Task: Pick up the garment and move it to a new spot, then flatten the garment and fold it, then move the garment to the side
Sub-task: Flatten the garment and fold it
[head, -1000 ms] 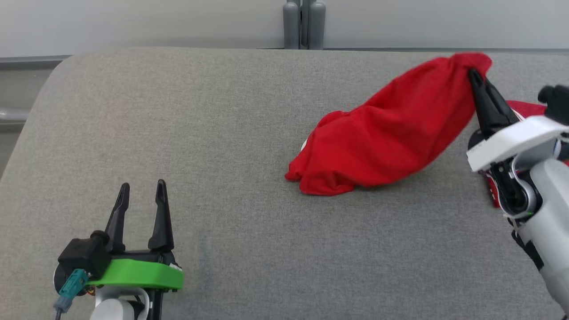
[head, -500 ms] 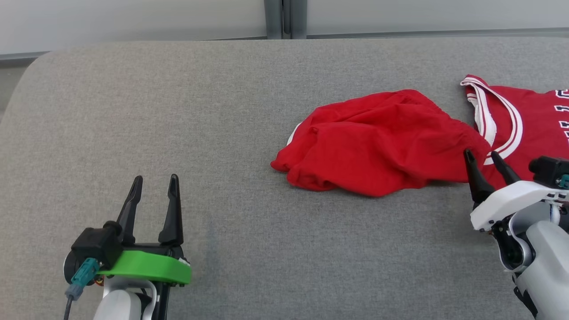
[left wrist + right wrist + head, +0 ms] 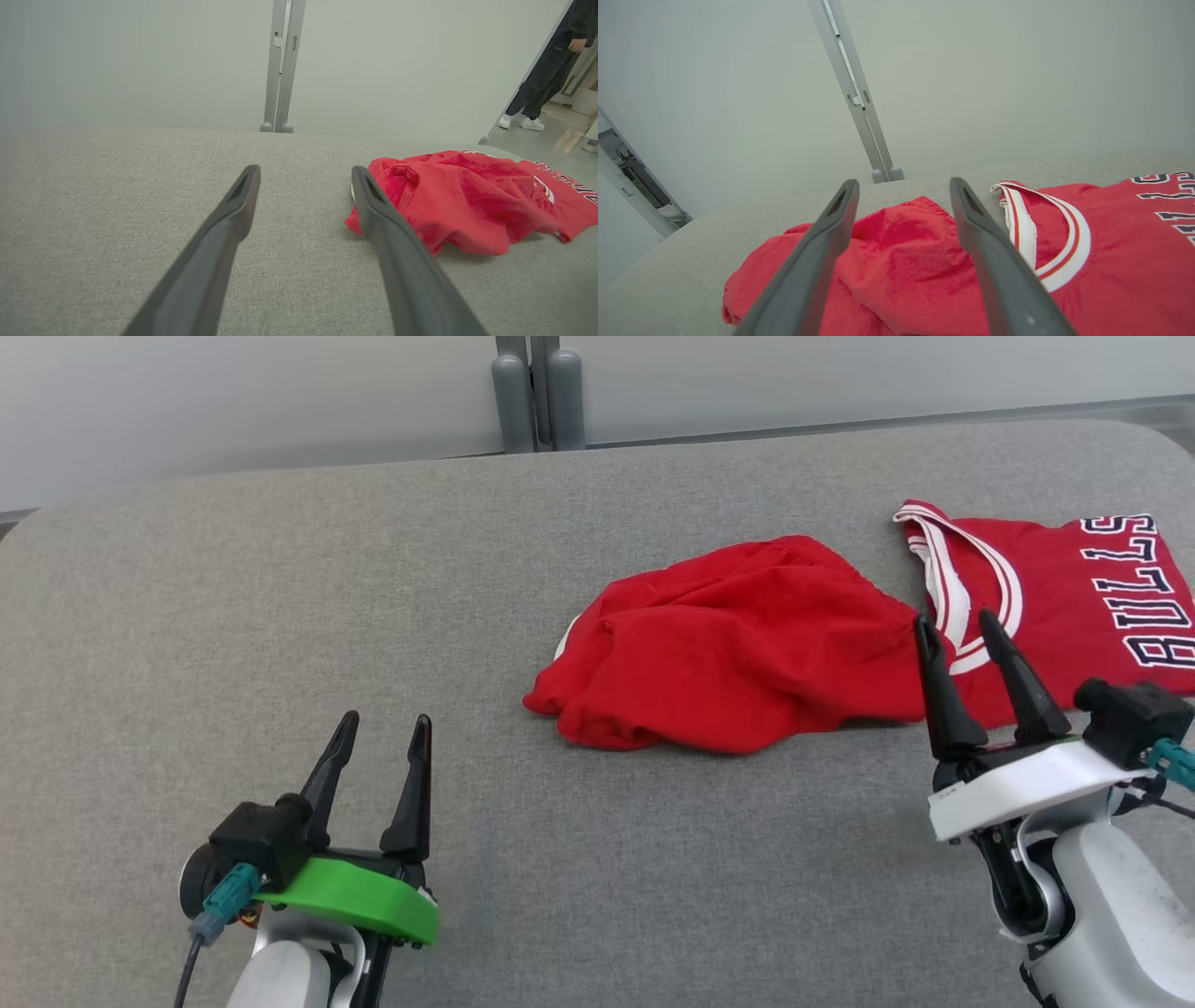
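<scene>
Grey table: crumpled garment just beyond right gripper.

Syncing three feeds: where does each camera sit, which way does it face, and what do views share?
Head view: on the robot's head, looking down on the grey table; left claw and right claw rise from below, both open.
Left wrist view: on the left arm, looking along its fingers across the table towards the wall.
Right wrist view: on the right arm, looking over the crumpled red garment and Bulls jersey.
Shared: all three show that garment.
</scene>
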Available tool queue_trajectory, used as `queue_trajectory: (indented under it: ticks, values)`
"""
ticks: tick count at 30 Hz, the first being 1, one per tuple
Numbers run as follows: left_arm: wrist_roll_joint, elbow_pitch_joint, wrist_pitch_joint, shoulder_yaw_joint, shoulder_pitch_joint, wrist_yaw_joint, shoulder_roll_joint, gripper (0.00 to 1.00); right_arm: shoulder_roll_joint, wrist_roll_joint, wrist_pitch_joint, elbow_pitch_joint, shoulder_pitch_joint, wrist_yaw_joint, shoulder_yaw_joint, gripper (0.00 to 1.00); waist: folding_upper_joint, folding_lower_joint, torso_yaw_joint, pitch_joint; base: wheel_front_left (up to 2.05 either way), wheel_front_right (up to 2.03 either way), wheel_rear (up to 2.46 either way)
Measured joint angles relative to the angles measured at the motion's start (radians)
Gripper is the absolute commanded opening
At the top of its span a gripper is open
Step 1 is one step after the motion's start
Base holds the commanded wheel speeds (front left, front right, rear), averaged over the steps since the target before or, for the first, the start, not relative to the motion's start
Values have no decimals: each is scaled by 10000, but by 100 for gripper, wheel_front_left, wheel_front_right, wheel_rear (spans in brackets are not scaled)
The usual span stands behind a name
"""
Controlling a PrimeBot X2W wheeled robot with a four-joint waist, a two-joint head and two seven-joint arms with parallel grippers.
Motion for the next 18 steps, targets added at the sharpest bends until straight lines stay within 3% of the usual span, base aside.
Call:
queue_trajectory:
  ticks: [4, 10, 18]
  values:
    - [-316, 127, 305, -387, -136, 0, 40, 100, 77, -113, 0, -244, 264, -2, 71, 100, 0, 0, -191, -4, 0, 0, 0]
    - [-1344, 1012, 2159, -2092, -810, -17, 73, 100, 165, -249, 0, -625, 229, 0, -33, 100, 0, 0, -524, 185, 0, 0, 0]
    - [-3310, 2807, 3797, -2824, -2353, -17, 61, 100, 332, -316, 0, -648, 35, 0, 75, 100, 0, 0, -1200, 632, 0, 0, 0]
